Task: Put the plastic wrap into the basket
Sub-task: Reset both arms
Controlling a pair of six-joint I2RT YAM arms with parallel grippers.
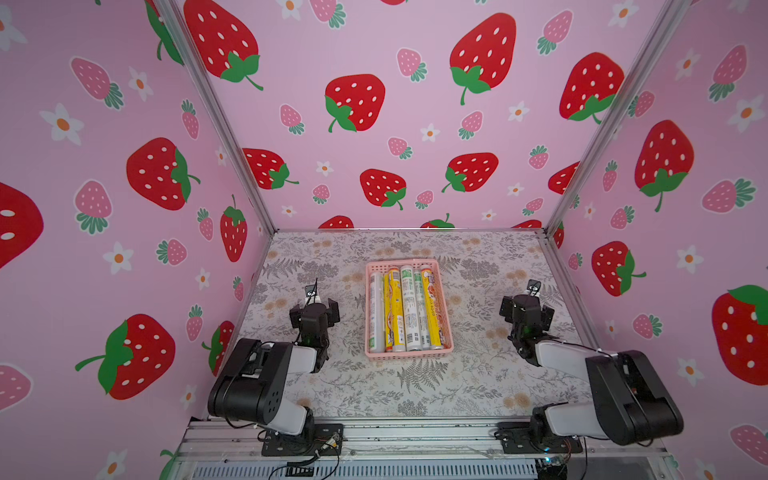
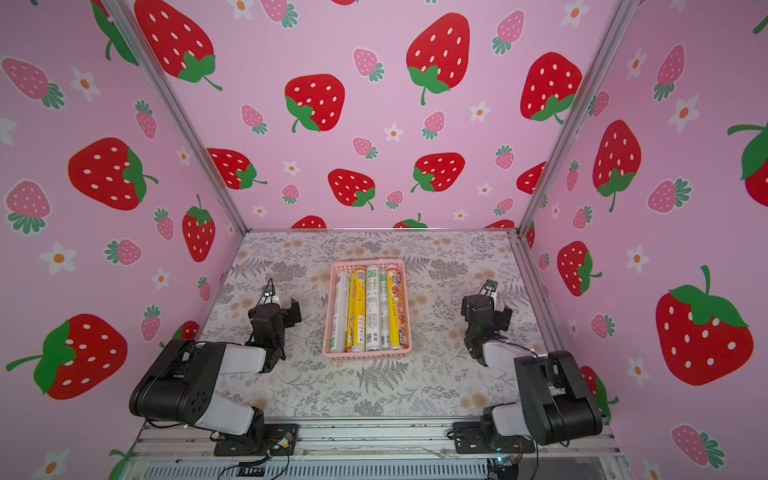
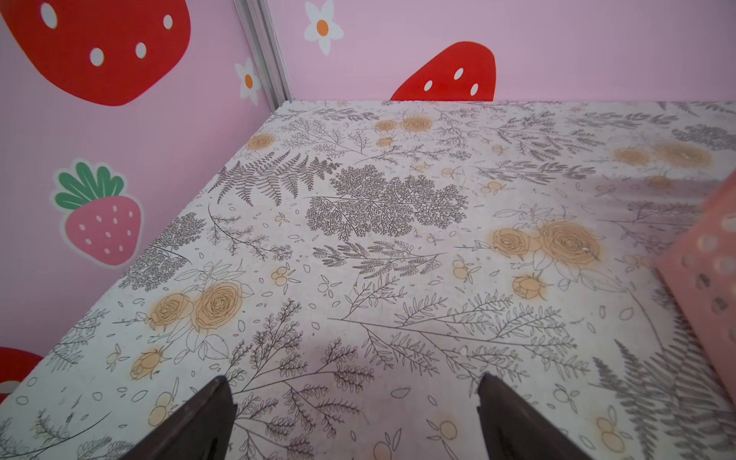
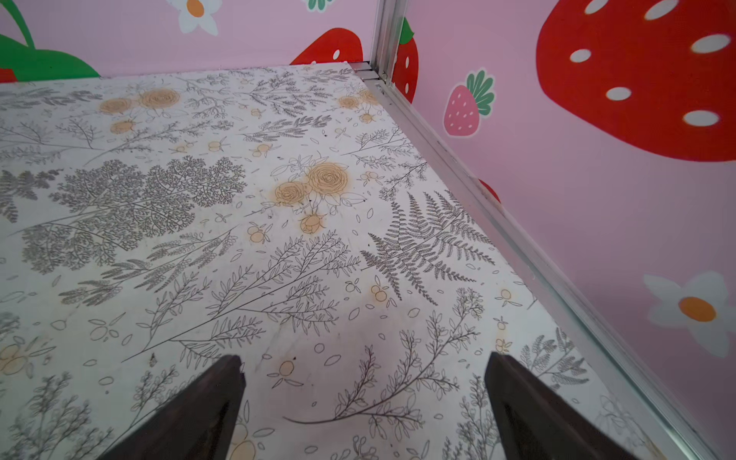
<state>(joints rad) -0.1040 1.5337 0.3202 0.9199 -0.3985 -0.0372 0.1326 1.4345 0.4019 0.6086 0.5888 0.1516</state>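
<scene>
The pink basket [image 1: 409,354] sits mid-table, seen in both top views [image 2: 368,354]. Several rolls of plastic wrap lie side by side inside it, lengthwise: yellow ones [image 1: 392,311] [image 1: 432,307] and white-silver ones with green labels [image 1: 376,311] [image 1: 409,309]. My left gripper [image 1: 314,306] hangs open to the left of the basket, apart from it and empty. In the left wrist view, the left gripper [image 3: 354,382] shows only tabletop between its fingers, with a basket corner [image 3: 709,271] at the edge. My right gripper [image 1: 527,309] stands open and empty right of the basket, over bare table [image 4: 364,358].
Strawberry-print walls close in the table on three sides, with aluminium posts at the back corners [image 1: 266,216] [image 1: 552,220]. A metal rail [image 4: 517,239] runs along the table's right edge, near the right gripper. Both arm bases sit on the front rail [image 1: 374,436].
</scene>
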